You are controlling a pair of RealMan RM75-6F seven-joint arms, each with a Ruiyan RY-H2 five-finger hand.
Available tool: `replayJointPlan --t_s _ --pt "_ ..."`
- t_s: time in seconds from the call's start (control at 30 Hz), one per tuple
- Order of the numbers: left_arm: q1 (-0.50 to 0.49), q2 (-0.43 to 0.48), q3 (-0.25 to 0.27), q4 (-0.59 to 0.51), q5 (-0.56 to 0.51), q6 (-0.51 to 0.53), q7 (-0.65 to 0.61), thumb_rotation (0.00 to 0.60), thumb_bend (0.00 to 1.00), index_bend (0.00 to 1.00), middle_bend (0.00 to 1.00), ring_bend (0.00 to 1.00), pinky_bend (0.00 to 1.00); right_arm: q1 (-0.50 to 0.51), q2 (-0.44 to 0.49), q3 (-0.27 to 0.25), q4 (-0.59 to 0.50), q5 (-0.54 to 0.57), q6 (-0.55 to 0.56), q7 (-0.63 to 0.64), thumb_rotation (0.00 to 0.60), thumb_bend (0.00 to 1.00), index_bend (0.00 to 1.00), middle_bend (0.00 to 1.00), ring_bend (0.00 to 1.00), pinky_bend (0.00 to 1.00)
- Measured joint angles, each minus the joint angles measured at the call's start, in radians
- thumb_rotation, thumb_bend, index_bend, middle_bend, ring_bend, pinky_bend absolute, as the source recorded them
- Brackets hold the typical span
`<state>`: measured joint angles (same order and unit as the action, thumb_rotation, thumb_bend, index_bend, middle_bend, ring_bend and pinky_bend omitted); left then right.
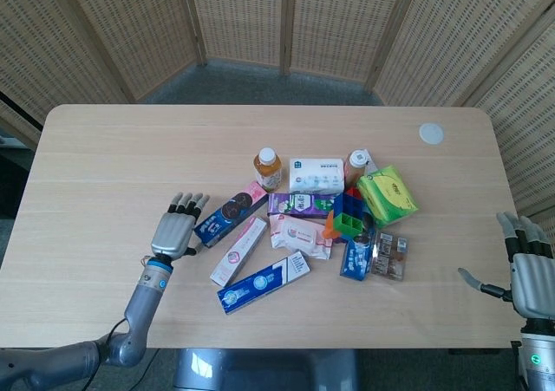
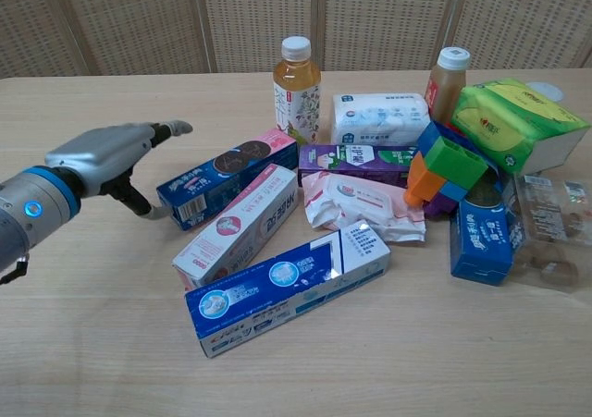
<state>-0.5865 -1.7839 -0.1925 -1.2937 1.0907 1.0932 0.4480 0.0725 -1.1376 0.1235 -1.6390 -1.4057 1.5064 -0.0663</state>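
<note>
Silver-grey and empty, the left hand (image 1: 176, 232) is seen low over the table (image 1: 104, 157), its fingers stretched forward and slightly spread, the thumb tucked under; nothing is gripped. In the chest view the same left hand (image 2: 109, 152) lies just left of the blue cookie box (image 2: 227, 177), the thumb close to that box's near-left end; whether it touches cannot be told.

The blue cookie box (image 1: 230, 212) is the nearest thing to this hand, lying directly to its right. Its long axis runs diagonally, from the near-left end beside the hand up to the far right, where it meets the purple box (image 1: 301, 204). On its near side the pink-and-white toothpaste box (image 2: 239, 225) is laid almost parallel, and nearer again the blue-and-white toothpaste box (image 2: 287, 286).

Further right the wet-wipe pack (image 2: 363, 204), the toy blocks (image 2: 444, 165) and the green tissue pack (image 2: 518, 121) are clustered; at the far side a tea bottle (image 2: 296, 75) stands upright.

The right hand (image 1: 529, 274) is held well apart at the right edge of the table, spread and empty, so the left hand is by far the closer of the two to the cookie box.
</note>
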Motion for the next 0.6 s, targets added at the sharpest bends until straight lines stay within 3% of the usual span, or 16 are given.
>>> replayJointPlan --t_s 0.33,0.6 --pt "0.039 0.135 -0.088 -0.061 -0.05 0.082 -0.036 0.6 0.28 0.0 0.0 0.0 0.0 0.007 -0.001 0.001 -0.008 -0.006 -0.008 -0.009 0.313 0.03 0.0 0.0 0.0 0.0" --pt "0.071 0.202 -0.082 -0.188 -0.067 0.094 -0.059 0.6 0.28 0.0 0.0 0.0 0.0 0.016 -0.005 0.0 -0.005 -0.012 -0.021 -0.01 0.317 0.03 0.0 0.0 0.0 0.0"
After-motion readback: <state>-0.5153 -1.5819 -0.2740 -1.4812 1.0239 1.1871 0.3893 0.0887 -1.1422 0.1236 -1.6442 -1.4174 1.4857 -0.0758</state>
